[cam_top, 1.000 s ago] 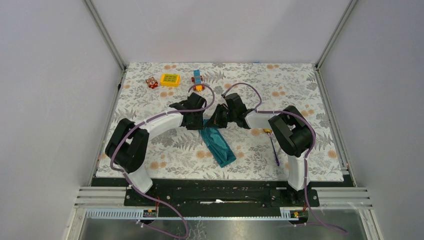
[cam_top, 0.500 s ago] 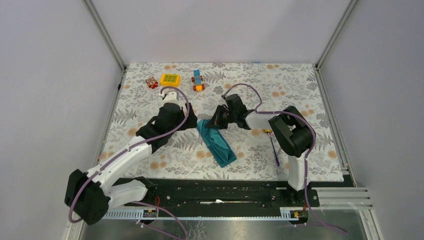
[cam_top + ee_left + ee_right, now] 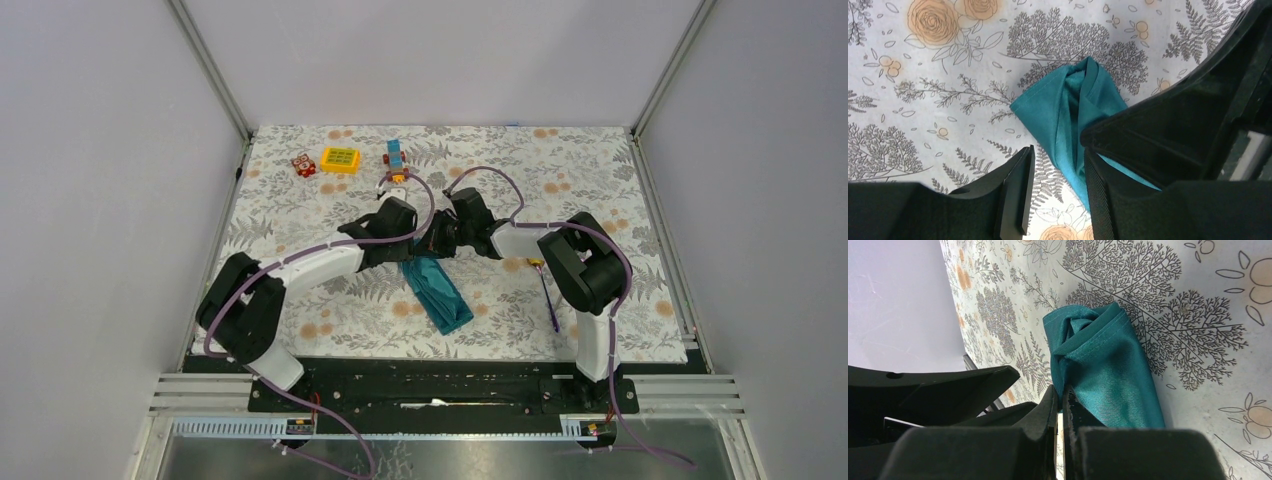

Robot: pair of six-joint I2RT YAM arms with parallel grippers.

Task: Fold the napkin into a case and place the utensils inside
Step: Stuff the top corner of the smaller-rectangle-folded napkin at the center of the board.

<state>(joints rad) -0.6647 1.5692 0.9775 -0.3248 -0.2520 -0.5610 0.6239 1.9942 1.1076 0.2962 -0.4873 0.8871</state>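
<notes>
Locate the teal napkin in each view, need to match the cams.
Top external: napkin just below centre, a diagonal folded strip.
Left wrist: napkin mid-frame, pointed end up, lower part between the fingers of the open left gripper.
Right wrist: napkin mid-frame, bunched end on top, edge pinched in the right gripper.
Shared landmark: the floral table cover beneath it.

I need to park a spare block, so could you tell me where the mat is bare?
Bare mat: far right, and near, between the napkin and the purple-handled utensil. Crowded: centre, where the left end effector and right end effector meet at the napkin, and far left by the toys.
</notes>
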